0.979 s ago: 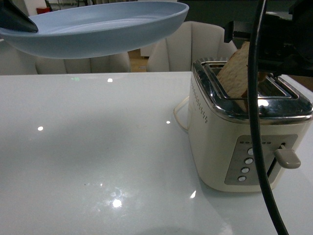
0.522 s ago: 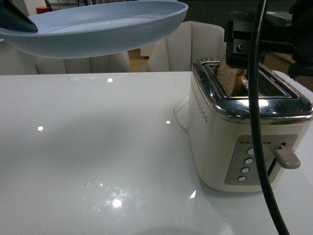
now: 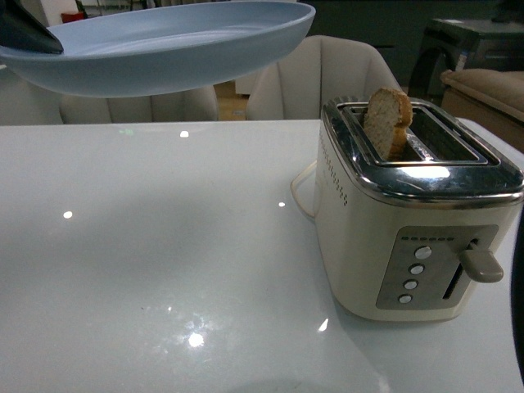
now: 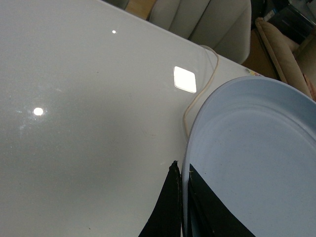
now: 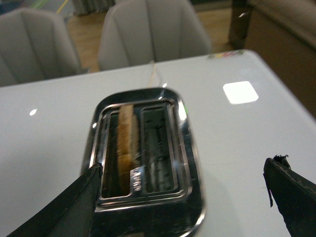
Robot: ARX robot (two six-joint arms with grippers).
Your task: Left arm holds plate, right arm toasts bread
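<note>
The pale blue plate [image 3: 164, 49] hangs level high above the table's left side, with my left gripper [image 3: 24, 33] shut on its rim. In the left wrist view the black fingers pinch the plate [image 4: 256, 148] edge at my left gripper [image 4: 181, 170]. The bread [image 3: 386, 123] stands upright in the left slot of the cream toaster [image 3: 393, 246], its rounded top poking out. In the right wrist view my right gripper [image 5: 186, 165] is open and empty above the toaster [image 5: 148, 205], apart from the bread [image 5: 126, 136]. The right gripper is out of the front view.
The toaster's side lever [image 3: 481, 264] sits at the top of its track. A cream cord [image 3: 303, 192] loops behind the toaster on the glossy white table [image 3: 164, 262]. Pale chairs [image 3: 336, 74] stand beyond the far edge and a tan sofa [image 3: 483, 86] lies at the right.
My right gripper has let go of the bread and lifted out of the front view. The bread has sunk lower into the slot. The plate and left gripper have not moved.
</note>
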